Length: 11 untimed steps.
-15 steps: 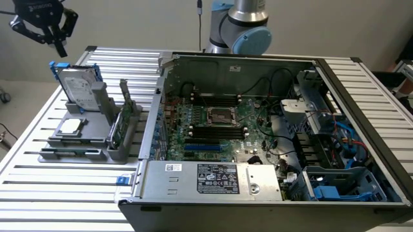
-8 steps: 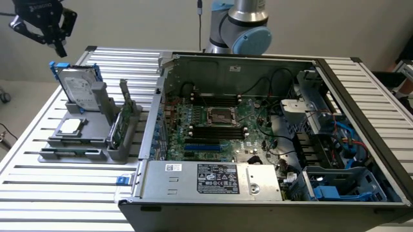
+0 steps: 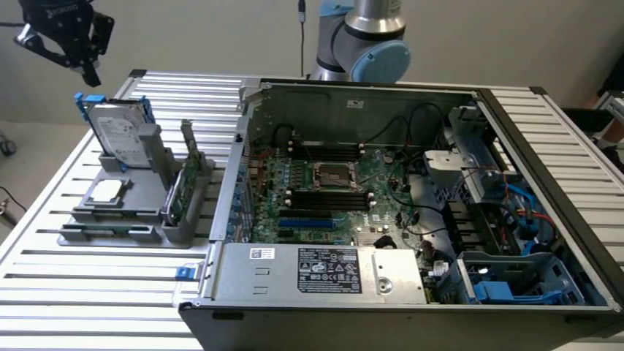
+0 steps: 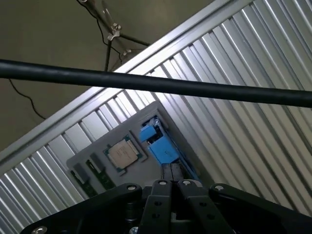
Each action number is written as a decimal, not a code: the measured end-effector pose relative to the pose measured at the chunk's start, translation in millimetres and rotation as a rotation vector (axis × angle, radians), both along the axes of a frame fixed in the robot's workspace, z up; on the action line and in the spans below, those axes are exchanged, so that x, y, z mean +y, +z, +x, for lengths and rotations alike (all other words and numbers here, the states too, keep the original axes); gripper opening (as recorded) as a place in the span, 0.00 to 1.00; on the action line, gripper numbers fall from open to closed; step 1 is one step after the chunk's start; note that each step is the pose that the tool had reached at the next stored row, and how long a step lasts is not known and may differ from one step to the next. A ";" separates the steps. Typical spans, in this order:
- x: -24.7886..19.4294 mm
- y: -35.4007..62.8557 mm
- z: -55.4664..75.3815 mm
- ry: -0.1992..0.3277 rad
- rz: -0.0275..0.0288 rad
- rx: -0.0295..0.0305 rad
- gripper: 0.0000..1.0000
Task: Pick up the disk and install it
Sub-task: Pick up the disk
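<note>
Closed fingertips of the gripper (image 4: 171, 168) hold nothing above the grey rack (image 3: 107, 235), where the disk (image 3: 119, 135) stands upright: silver, white label, blue frame. I see a slatted aluminium table (image 3: 78, 307) beneath the rack, beige wall (image 3: 195, 36) behind.

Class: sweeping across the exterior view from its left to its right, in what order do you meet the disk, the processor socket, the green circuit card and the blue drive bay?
disk → green circuit card → processor socket → blue drive bay
</note>
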State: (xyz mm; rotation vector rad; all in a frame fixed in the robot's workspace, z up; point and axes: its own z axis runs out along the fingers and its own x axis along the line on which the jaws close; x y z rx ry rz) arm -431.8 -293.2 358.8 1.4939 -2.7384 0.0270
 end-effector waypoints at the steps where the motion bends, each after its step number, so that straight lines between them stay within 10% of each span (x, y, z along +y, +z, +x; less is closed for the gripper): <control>1: 0.0 -0.1 0.0 0.016 0.0000 0.0008 0.11; 11: 0.0 -2.1 -0.4 0.183 -0.0001 0.0035 0.11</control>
